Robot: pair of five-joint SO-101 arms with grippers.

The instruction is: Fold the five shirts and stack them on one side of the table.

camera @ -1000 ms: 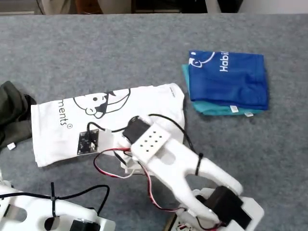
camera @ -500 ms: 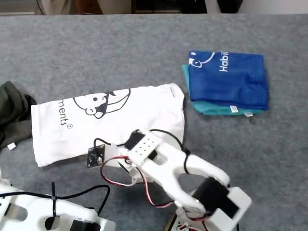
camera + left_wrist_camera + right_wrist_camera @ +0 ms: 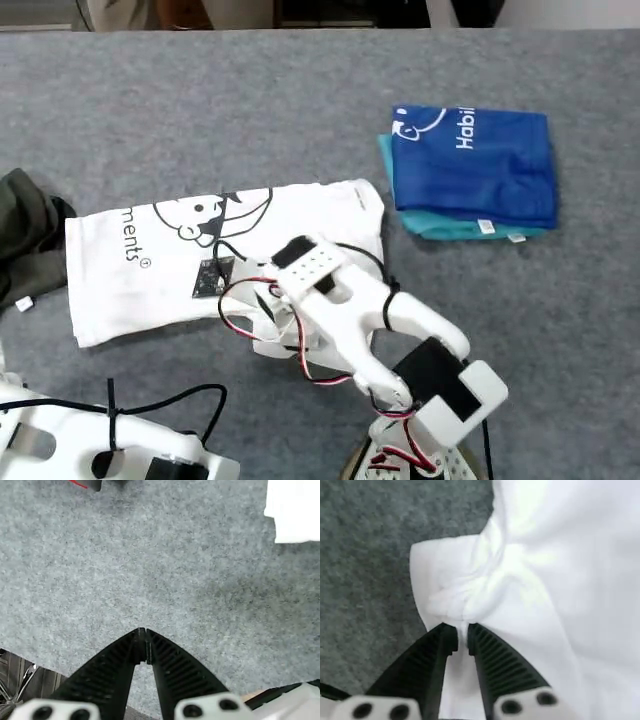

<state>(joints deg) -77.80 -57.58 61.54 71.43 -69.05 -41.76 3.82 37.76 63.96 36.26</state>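
Observation:
A white shirt with a black print lies flat at the left middle of the grey table. My right arm reaches over its near right edge. In the right wrist view my right gripper is shut on a bunched fold of the white shirt. A folded blue shirt rests on a folded teal shirt at the far right. A crumpled dark green shirt sits at the left edge. My left gripper is shut with nothing in it, over bare carpet.
The left arm's white base sits at the near left corner, with black cables. Red and black wires loop beside the right arm's wrist. Grey carpet covers the table, with open room at the back and near right.
The right arm shifted a little and came down onto the white shirt's near edge. The left arm and the other shirts stayed put.

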